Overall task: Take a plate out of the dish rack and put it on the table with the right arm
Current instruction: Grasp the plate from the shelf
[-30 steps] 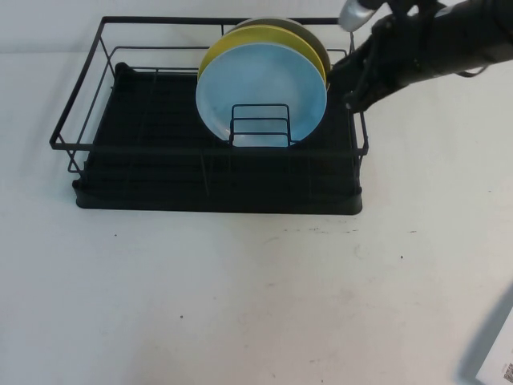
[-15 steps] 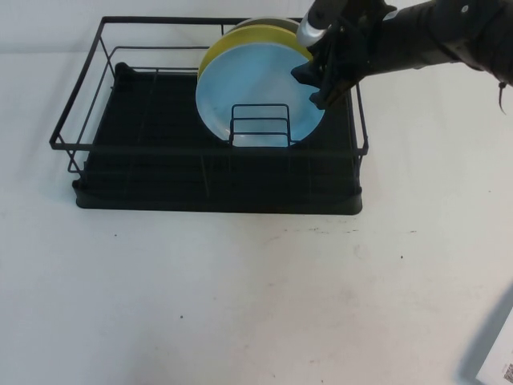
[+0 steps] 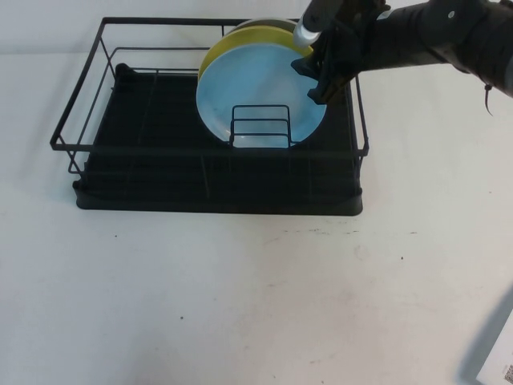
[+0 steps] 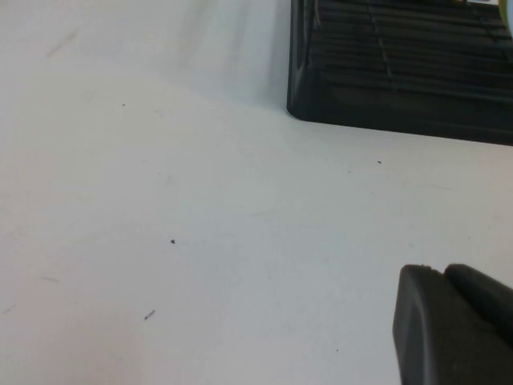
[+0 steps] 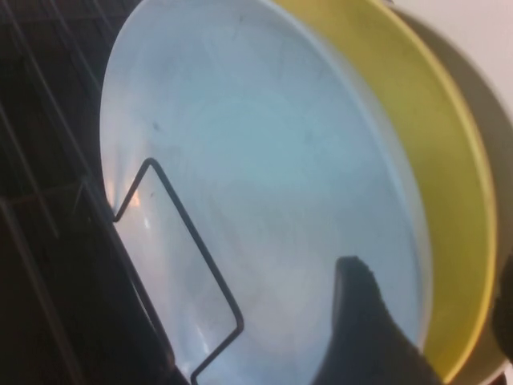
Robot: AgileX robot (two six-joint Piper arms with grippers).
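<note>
The light-blue plate (image 3: 256, 84) stands upright in the small wire holder (image 3: 260, 108) of the black dish rack (image 3: 80, 144), in front of a yellow plate (image 3: 240, 40) and an olive-grey plate (image 3: 276, 22). My right gripper (image 3: 309, 84) is at the plates' upper right rim, open. In the right wrist view the right gripper (image 5: 429, 277) has one finger (image 5: 361, 329) in front of the blue plate (image 5: 240, 160) and the other at the far edge, past the yellow plate (image 5: 449, 176). My left gripper (image 4: 443, 277) is shut and empty, low over the table (image 4: 160, 200).
The rack's wire walls surround the plates, and its right wall runs just under my right arm (image 3: 425, 36). A corner of the rack (image 4: 401, 88) shows in the left wrist view. A pale grey-and-white object (image 3: 493, 353) sits at the table's front right corner.
My right gripper moved left from beside the rack's right wall onto the plates' upper right rim, then barely shifted. The plates have not moved.
</note>
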